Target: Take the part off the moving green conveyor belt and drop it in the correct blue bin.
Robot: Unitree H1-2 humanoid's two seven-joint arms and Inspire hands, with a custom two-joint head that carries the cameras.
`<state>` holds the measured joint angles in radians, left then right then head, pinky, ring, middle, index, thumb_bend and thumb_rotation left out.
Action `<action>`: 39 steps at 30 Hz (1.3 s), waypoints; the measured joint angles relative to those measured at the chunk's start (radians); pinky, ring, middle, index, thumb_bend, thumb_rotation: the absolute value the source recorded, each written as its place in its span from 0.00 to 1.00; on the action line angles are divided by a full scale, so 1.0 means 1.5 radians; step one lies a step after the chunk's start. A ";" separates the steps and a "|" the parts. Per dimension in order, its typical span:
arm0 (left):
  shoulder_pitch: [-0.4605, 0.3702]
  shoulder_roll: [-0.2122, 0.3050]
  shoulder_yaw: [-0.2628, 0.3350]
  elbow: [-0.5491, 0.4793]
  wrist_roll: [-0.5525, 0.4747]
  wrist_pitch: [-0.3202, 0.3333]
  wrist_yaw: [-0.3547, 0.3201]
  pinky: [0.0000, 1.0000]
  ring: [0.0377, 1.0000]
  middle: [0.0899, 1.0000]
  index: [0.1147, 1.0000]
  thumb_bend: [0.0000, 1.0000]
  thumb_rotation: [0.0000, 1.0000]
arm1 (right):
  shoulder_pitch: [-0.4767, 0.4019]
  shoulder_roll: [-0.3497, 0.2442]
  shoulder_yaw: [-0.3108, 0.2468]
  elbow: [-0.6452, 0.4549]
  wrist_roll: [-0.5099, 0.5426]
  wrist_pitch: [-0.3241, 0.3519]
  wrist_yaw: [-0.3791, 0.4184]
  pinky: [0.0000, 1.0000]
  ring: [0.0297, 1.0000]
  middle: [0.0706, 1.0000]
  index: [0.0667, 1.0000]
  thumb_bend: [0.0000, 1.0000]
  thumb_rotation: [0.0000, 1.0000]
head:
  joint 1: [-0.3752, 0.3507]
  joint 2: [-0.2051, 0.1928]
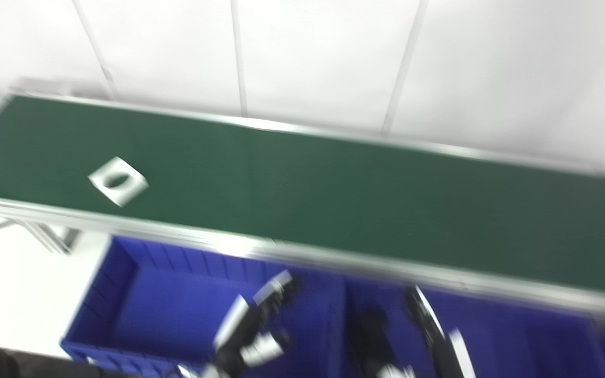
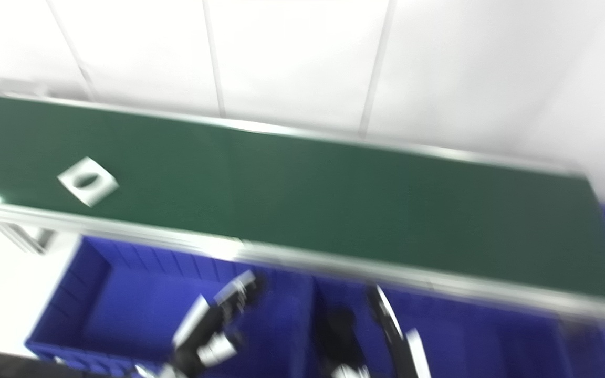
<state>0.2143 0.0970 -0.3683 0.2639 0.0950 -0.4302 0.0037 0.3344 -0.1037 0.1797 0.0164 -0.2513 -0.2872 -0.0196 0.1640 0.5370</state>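
A white square part with a round hole lies flat on the green conveyor belt, near its left end; it also shows in the right eye view. My left hand hangs low over the left blue bin, below the belt's near rail, holding nothing, with its fingers apart. My right hand is at the bottom edge over the right blue bin, blurred, with straight fingers and nothing in it. Both hands are far from the part.
A metal rail runs along the belt's near edge above the bins. A white panelled wall stands behind the belt. A belt support leg is at the left over the white floor. The picture is motion-blurred.
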 measured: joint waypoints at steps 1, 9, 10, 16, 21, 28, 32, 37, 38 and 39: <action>-0.003 0.003 -0.006 0.001 0.004 0.000 0.006 0.84 0.87 0.87 0.87 0.96 0.83 | -0.003 -0.001 -0.001 0.008 0.000 -0.006 0.000 0.92 0.95 0.95 0.98 0.86 0.39 | 0.000 0.000; -0.014 0.016 -0.023 0.000 0.002 0.000 0.026 0.83 0.86 0.86 0.85 0.94 0.80 | -0.015 -0.001 -0.003 0.038 0.000 -0.024 -0.005 0.93 0.94 0.94 0.97 0.86 0.37 | -0.001 -0.015; -0.013 0.017 -0.023 -0.004 0.000 0.000 0.027 0.83 0.86 0.86 0.85 0.94 0.79 | -0.017 -0.001 -0.004 0.040 0.003 -0.025 -0.005 0.93 0.95 0.95 0.97 0.85 0.36 | -0.002 -0.015; -0.004 0.018 0.027 -0.118 -0.078 -0.002 -0.040 0.80 0.85 0.85 0.84 0.92 0.73 | -0.029 0.001 -0.004 0.051 0.018 -0.030 -0.004 0.96 0.97 0.96 0.98 0.86 0.36 | -0.003 -0.015; -0.023 0.029 0.089 -0.218 -0.099 -0.003 -0.078 0.82 0.86 0.86 0.86 0.92 0.53 | -0.034 0.006 -0.004 0.061 0.020 -0.030 -0.004 0.96 0.97 0.95 0.97 0.89 0.38 | -0.011 -0.014; -0.106 0.097 0.181 -0.298 -0.081 -0.001 -0.096 0.85 0.88 0.89 0.89 0.78 0.32 | -0.046 0.020 -0.004 0.066 0.013 -0.038 -0.007 0.96 0.94 0.93 0.96 0.89 0.39 | -0.055 -0.003; -0.116 0.133 0.211 -0.303 -0.081 0.024 -0.109 0.86 0.89 0.90 0.90 0.76 0.30 | -0.046 0.023 -0.003 0.066 0.007 -0.038 -0.011 0.95 0.93 0.93 0.96 0.88 0.38 | -0.077 0.004; -0.158 0.176 0.247 -0.297 -0.071 0.056 -0.123 0.87 0.91 0.92 0.92 0.74 0.28 | -0.052 0.026 -0.001 0.066 0.005 -0.038 -0.011 0.91 0.92 0.92 0.95 0.89 0.36 | -0.121 0.016; -0.171 0.186 0.251 -0.290 -0.069 0.057 -0.125 0.87 0.91 0.92 0.92 0.74 0.26 | -0.052 0.026 0.000 0.065 0.005 -0.038 -0.011 0.91 0.91 0.92 0.95 0.90 0.36 | -0.127 0.017; -0.187 0.194 0.256 -0.276 -0.067 0.056 -0.128 0.88 0.91 0.92 0.92 0.75 0.23 | -0.053 0.027 0.000 0.065 0.005 -0.038 -0.011 0.90 0.91 0.92 0.94 0.90 0.35 | -0.141 0.018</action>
<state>-0.0657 0.3883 0.0157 -0.1502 -0.0056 -0.3461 -0.1885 0.2550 -0.0637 0.1797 0.1142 -0.2436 -0.3444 -0.0363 -0.0473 0.5645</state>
